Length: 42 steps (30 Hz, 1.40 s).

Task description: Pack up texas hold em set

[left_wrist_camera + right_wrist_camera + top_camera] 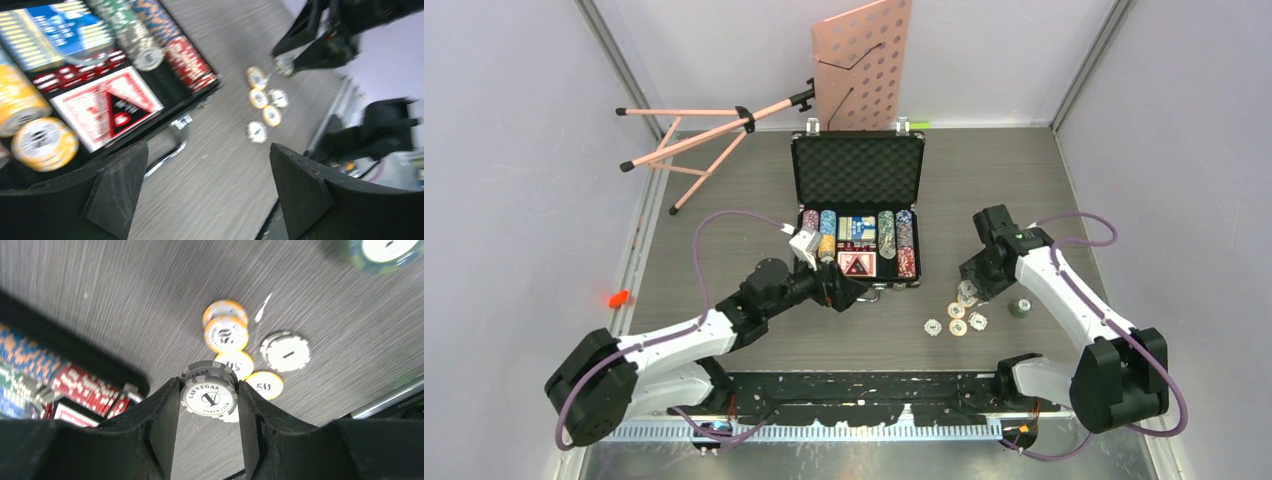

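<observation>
Because the right gripper [209,390] pinches grey chips [208,399] only by their thin edges, they may slip out on the way to the open case [857,170] in the middle of the table, near the loose chips [957,318]. The left gripper [207,150] hangs wide and empty by the case front. Only the right wrist view shows the pinch up close; only the top view shows the whole case.

"las vegas poker club" and "1" on the grey chip [208,396], "50" on a yellow chip [265,385]
</observation>
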Motion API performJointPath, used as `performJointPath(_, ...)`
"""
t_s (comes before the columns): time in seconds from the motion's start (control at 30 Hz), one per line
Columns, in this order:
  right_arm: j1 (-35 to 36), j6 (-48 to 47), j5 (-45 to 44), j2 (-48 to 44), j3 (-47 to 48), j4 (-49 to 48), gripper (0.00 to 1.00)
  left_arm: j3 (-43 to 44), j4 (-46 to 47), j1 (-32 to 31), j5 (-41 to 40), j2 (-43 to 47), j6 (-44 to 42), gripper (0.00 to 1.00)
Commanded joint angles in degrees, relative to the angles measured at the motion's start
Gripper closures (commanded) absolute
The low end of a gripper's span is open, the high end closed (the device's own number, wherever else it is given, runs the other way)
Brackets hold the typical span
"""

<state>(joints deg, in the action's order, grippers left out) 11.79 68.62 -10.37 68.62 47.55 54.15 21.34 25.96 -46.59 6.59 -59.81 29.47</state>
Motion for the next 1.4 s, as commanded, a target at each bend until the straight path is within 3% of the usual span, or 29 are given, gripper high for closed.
performJointPath(0.0,6.1,5.0,0.4,-1.6,3.7,1.1,0.68,4.1,14.7,-1.8,5.6,-5.7,13.1,0.06)
performJointPath(0.2,12.8,9.2,1.8,-1.5,6.7,0.4,0.68,8.3,20.5,-7.9,2.3,-13.9,15.8,0.05)
performJointPath(0.5,18.8,14.1,2.7,-3.6,9.0,-1.3,0.68,8.4,30.9,-10.4,-3.5,-21.5,25.0,0.16)
performJointPath(0.63,20.0,15.2,2.5,-4.5,9.9,-1.9,0.68,9.0,31.4,-10.6,-4.8,-23.5,28.1,0.21)
performJointPath(0.77,21.7,16.4,2.5,-4.9,10.6,-2.5,0.68,9.7,31.5,-10.6,-6.0,-25.3,29.8,0.32)
performJointPath(1.03,24.5,18.0,1.7,-4.3,11.7,-2.9,0.69,11.7,31.5,-10.6,-5.5,-27.1,30.2,0.33)
performJointPath(1.37,27.0,19.4,0.8,-3.9,12.2,-3.5,0.69,13.3,32.0,-10.6,-5.1,-30.5,32.1,0.45)
